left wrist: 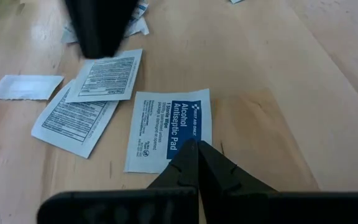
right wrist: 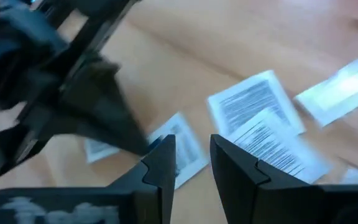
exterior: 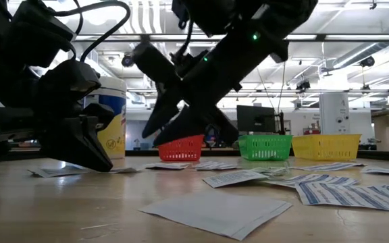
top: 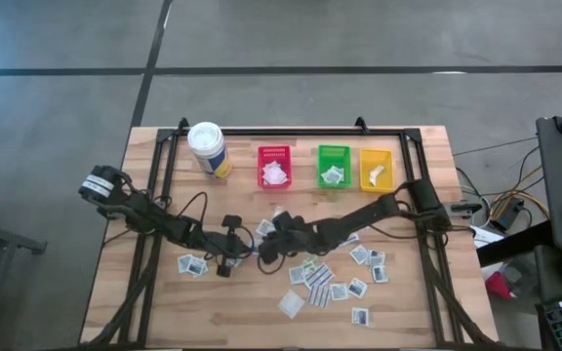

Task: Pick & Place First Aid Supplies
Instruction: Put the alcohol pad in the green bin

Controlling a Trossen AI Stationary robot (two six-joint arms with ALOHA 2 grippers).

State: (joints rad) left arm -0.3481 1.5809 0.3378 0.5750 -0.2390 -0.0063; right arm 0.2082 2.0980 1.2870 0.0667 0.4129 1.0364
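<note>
Nearest the low camera, one blank white packet (exterior: 211, 214) is lying flat on the table (top: 427, 312), with more packets scattered behind it toward the red bin (top: 274, 166), green bin (top: 333, 165) and yellow bin (top: 376, 168).

You are sitting in the pick step, not the place step. Your right gripper (right wrist: 191, 155) is reaching low over the cluster of packets at the table's middle, its fingers standing apart with a clear gap between them and nothing in that gap (the wrist view shows a packet (right wrist: 179, 152) lying just beyond the tips). Your left gripper (left wrist: 196, 155) is waiting close beside it, fingers pressed fully together and empty, its tips hovering at the edge of an alcohol pad (left wrist: 169, 127) that is lying flat on the wood.

Each bin is already holding a few packets, but many are remaining on the table, mostly on the right half, so you are looking at an early-to-middle stage, by my reckoning.

Your next move is calling for care: the packets are thin and flat, so you will likely need to bring one finger down to the wood at a packet's edge and pinch. The two grippers are crowding each other, so watch for a knock.
</note>
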